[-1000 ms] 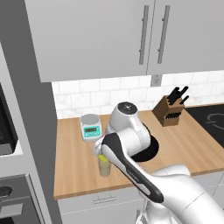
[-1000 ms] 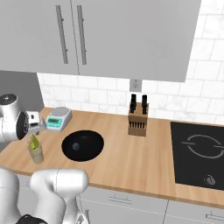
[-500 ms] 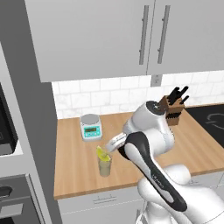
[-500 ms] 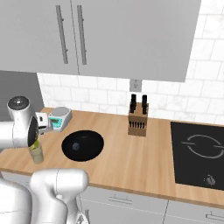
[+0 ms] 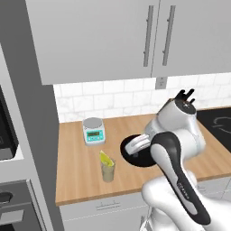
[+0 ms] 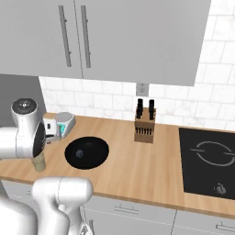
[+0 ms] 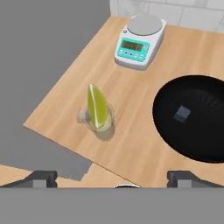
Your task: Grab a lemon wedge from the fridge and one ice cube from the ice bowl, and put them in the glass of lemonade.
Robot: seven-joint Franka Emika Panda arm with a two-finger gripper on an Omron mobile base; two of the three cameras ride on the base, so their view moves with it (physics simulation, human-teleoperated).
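The glass of lemonade [image 7: 101, 124] stands on the wooden counter with the yellow lemon wedge [image 7: 97, 106] upright in it, its tip above the rim. In the left base view the glass [image 5: 107, 170] sits left of the arm. To its right lies the black ice bowl [image 7: 175, 131] with one ice cube [image 7: 182, 113] inside; the bowl [image 6: 94, 158] and cube [image 6: 79, 153] show in the right base view too. My gripper [image 7: 113, 179] hangs open and empty above the counter's front edge, between glass and bowl, and is still short of the bowl's near rim [image 5: 131, 151]. The fridge is out of view.
A white scale [image 7: 140, 43] with a teal display stands at the back, by the tiled wall. A knife block [image 6: 144, 125] and a black stovetop [image 6: 209, 158] lie further right. Grey cabinets [image 5: 135, 40] hang overhead. A tall grey panel [image 5: 27, 113] borders the counter's left end.
The arm has swung to the right, from over the glass toward the ice bowl. The lemon wedge stays in the glass. The jaws have stayed open.
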